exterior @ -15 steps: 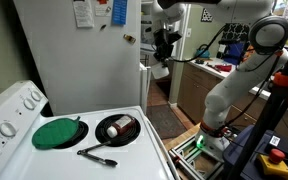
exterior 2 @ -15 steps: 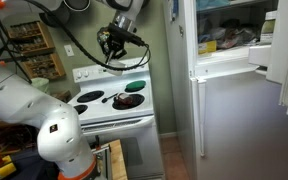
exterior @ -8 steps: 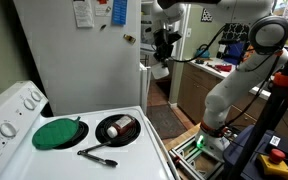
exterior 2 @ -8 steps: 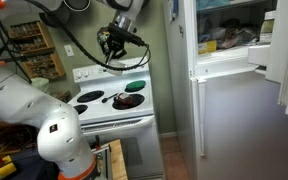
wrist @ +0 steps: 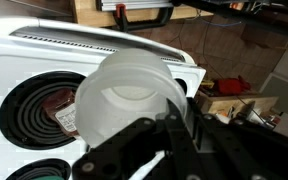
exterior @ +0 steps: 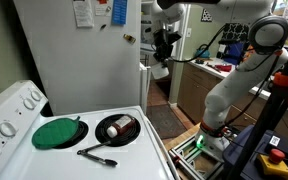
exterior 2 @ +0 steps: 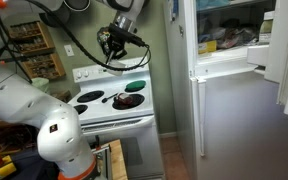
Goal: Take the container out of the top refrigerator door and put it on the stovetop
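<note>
Kitchen, white stovetop. The gripper, clenched on the container, hangs high over the stovetop's edge; best lowered upright onto bare surface beside the burner, then released.

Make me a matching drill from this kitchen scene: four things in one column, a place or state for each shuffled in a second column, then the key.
Things
1. container
2. green disc
3. top refrigerator door
4. black utensil

Places or states
A. swung open
B. lying on the bare white stovetop, not on a burner
C. clamped in the gripper, up in the air
D. resting on a burner

Pairs: 1-C; 2-D; 3-A; 4-B
</note>
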Tool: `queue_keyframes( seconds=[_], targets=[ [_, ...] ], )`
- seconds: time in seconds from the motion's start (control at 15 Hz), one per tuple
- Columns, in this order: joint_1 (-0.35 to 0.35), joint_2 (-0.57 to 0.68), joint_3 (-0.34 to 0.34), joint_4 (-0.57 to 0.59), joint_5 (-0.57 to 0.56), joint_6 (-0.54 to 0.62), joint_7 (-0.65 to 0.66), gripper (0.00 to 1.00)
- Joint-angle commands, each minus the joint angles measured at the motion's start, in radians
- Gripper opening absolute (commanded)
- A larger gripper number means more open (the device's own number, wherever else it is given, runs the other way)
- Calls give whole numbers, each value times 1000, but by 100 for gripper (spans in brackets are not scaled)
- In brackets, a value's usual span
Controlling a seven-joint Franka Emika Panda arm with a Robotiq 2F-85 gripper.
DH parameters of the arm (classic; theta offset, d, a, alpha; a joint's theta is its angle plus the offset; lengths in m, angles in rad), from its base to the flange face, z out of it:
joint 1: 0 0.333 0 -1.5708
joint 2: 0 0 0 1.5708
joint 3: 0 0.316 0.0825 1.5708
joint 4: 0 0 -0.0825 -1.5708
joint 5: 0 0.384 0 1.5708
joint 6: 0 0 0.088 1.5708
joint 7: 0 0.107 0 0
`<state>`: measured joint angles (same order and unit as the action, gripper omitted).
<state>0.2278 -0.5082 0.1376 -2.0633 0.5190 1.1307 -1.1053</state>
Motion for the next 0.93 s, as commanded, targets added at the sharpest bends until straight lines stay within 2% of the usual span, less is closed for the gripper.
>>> queue_keyframes(
  seconds=[0.0,0.73,0.8,0.87],
  targets=[
    [11,3,-7,2,-2,1,4,12],
    [11,3,-7,2,-2,1,4,12],
    [14,7,1,0,-8,20,-5,5],
    [18,10,10,-3,-7,53,-20,5]
  ],
)
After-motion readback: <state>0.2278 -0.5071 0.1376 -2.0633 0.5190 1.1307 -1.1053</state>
